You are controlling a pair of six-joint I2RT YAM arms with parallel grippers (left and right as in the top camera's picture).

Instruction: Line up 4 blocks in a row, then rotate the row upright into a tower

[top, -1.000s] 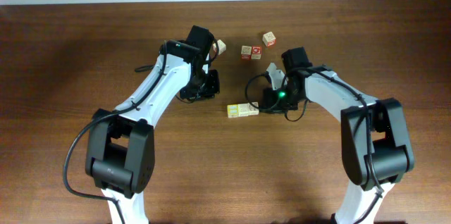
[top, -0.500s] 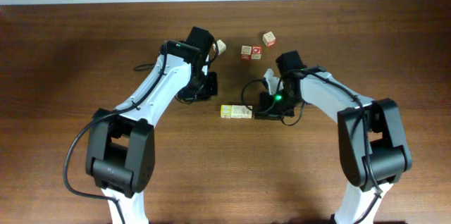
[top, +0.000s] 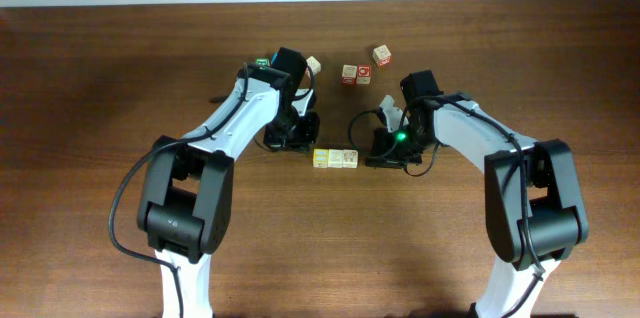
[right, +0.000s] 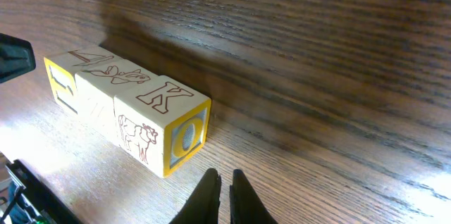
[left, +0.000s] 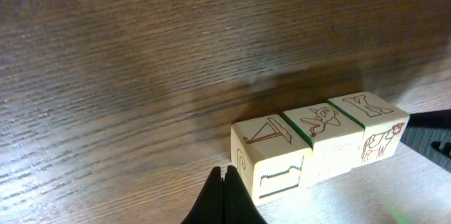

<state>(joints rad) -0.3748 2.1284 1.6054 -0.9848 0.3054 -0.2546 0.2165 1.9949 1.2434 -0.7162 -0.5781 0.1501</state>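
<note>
- Three pale blocks (top: 335, 158) lie in a touching row on the wooden surface (top: 100, 108), between the two arms.
- The left end effector (left: 224, 194) is closed, fingers pressed together and empty. Its tip is just beside the end block (left: 271, 157) at the row's left; I cannot tell whether it touches.
- The right end effector (right: 224, 192) is closed to a thin slit and holds nothing. It is near the K block (right: 165, 122), whose yellow-framed O face turns toward it.
- Farther off, two red-lettered cubes (top: 356, 75) sit side by side, with a single cube (top: 382, 55) just beyond.
- A pale cube (top: 313, 63) and a green-faced cube (top: 262, 61) lie beside the left arm.
</note>
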